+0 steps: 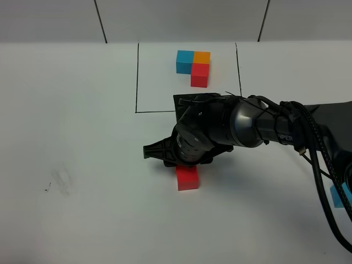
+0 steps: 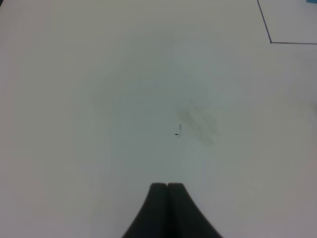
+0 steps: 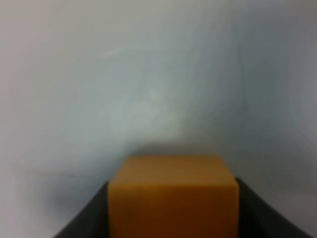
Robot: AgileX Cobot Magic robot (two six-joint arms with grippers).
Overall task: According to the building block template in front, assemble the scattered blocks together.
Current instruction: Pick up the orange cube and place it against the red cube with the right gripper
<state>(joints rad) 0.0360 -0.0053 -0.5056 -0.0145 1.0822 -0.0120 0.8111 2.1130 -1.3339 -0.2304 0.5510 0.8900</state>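
Holding everything up is one white counter (image 1: 71, 110). One big dark arm (image 1: 242, 124), the right one, reaches in from the right side and across the middle. On the far part of the counter there is one thin black line box (image 1: 137, 82). Inside the box sits one building block template (image 1: 193, 63). It is made of three joined cubes: one blue and one orange side by side, and one red under the orange.

There are three scattered blocks. One red block (image 1: 187, 179) lies on the counter outside the line box, on the near side, and the end of the arm partly covers it. One orange block (image 3: 173, 193) shows only in the right wrist view. The right fingers (image 3: 86, 223) are clamped on it, one finger on each side. One blue block (image 1: 336, 195) sits far off at the right edge, half hidden behind black cables.

The left fingers (image 2: 158, 208) are pressed together with nothing between them, over a bare part of the counter. One tiny dark mark (image 2: 179, 131) is on the counter just ahead of them.
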